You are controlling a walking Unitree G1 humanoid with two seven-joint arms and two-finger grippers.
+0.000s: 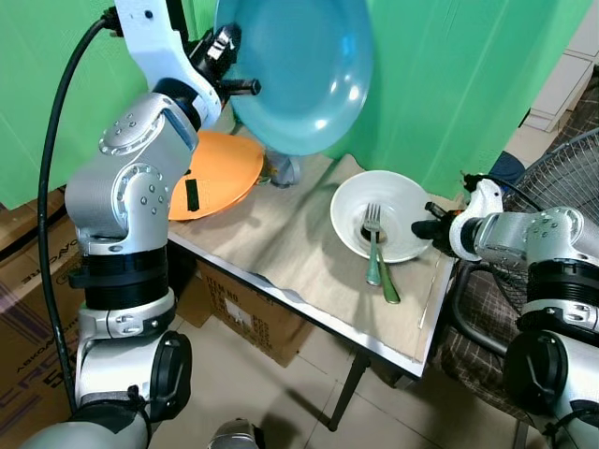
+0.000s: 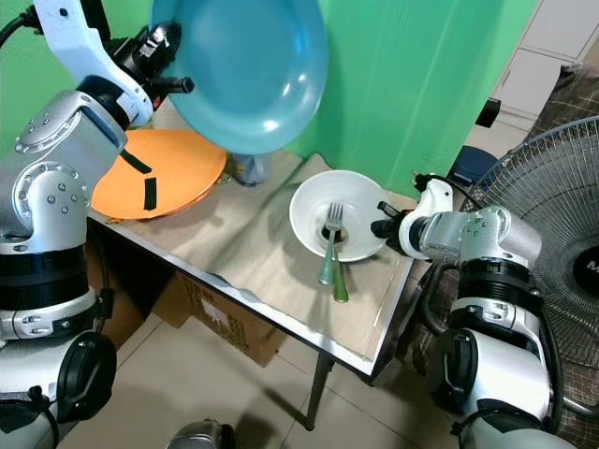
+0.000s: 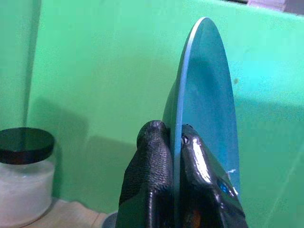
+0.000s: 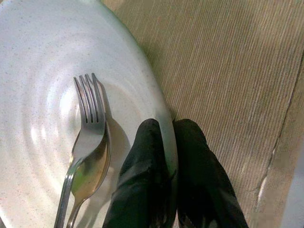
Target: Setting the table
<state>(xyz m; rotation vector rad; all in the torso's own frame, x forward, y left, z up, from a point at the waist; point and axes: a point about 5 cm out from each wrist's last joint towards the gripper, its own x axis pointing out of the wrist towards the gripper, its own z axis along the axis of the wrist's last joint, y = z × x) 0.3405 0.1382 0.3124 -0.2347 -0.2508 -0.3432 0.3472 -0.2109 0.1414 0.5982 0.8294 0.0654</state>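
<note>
Left gripper (image 3: 178, 142) clamped on teal plate (image 1: 299, 70) rim, raised upper centre. Right gripper (image 4: 172, 137) pinching white bowl (image 1: 382, 215) rim, centre right; fork (image 1: 372, 238), spoon (image 1: 386, 281) inside. Advise: lower plate level onto bare mat (image 1: 281, 243), avoiding orange plate (image 1: 220, 173).

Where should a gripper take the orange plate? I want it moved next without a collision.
Judging from its pose, take the orange plate by its near rim, which lies just inside the table edge, coming from the robot's side. It lies flat, so fingers can close above and below. The left gripper is occupied by the teal plate.
</note>
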